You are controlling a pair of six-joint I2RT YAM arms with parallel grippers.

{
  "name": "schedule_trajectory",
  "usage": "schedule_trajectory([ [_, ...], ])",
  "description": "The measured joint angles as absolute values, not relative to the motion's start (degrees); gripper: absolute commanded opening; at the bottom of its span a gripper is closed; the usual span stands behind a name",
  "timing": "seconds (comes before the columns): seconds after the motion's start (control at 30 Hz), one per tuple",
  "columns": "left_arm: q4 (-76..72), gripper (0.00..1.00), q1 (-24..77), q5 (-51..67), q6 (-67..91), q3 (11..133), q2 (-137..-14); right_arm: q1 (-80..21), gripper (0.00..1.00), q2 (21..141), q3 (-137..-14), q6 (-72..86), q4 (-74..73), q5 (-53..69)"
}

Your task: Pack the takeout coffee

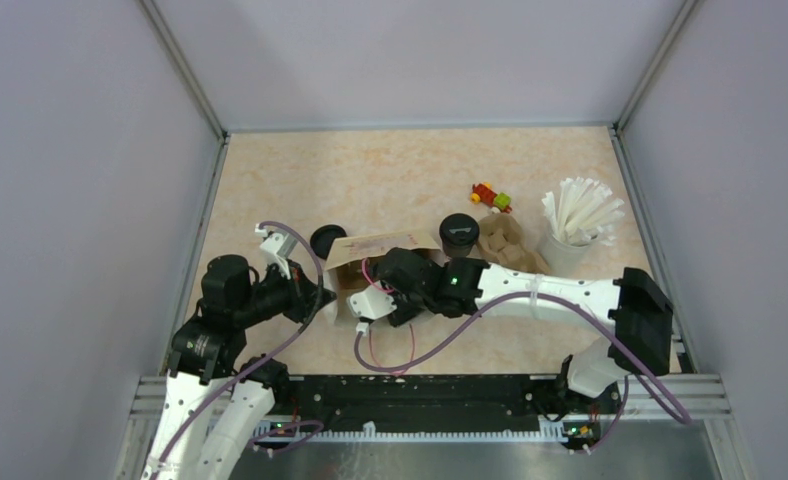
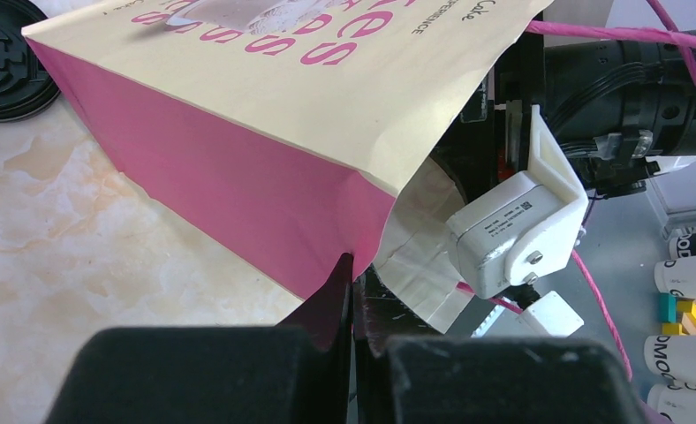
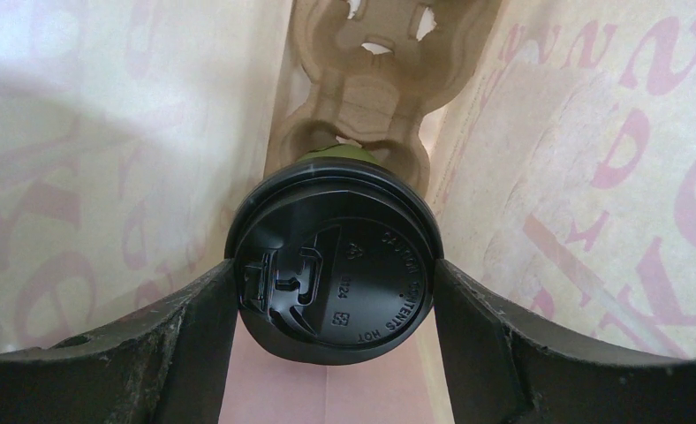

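Note:
A paper bag point(image 1: 382, 252) with pink lettering lies on its side on the table, mouth toward the arms. My left gripper point(image 1: 320, 296) is shut on the bag's mouth edge point(image 2: 355, 269), pinching the pink side panel point(image 2: 238, 194). My right gripper point(image 3: 336, 278) reaches inside the bag and grips a black lidded coffee cup point(image 3: 353, 283), its fingers point(image 3: 194, 327) pressing both sides of the lid. A brown pulp carrier point(image 3: 371, 97) lies deeper in the bag, right behind the cup. Another black lidded cup point(image 1: 459, 233) stands right of the bag.
A black round lid or cup point(image 1: 327, 240) lies left of the bag and shows in the left wrist view point(image 2: 0, 62). A second pulp carrier point(image 1: 505, 245), a pale cup of white straws point(image 1: 575, 225) and small coloured blocks point(image 1: 490, 196) sit at the right. Grey walls enclose the table.

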State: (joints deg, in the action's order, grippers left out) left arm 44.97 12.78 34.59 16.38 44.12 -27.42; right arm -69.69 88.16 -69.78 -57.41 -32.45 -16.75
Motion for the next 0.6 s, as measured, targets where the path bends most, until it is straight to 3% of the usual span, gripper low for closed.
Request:
schedule_trajectory([
  [0.6,44.9,0.00,12.8,35.4,16.9,44.1,-27.4,-68.3,0.65,88.7,-66.7,-56.8,-27.6,-16.5],
])
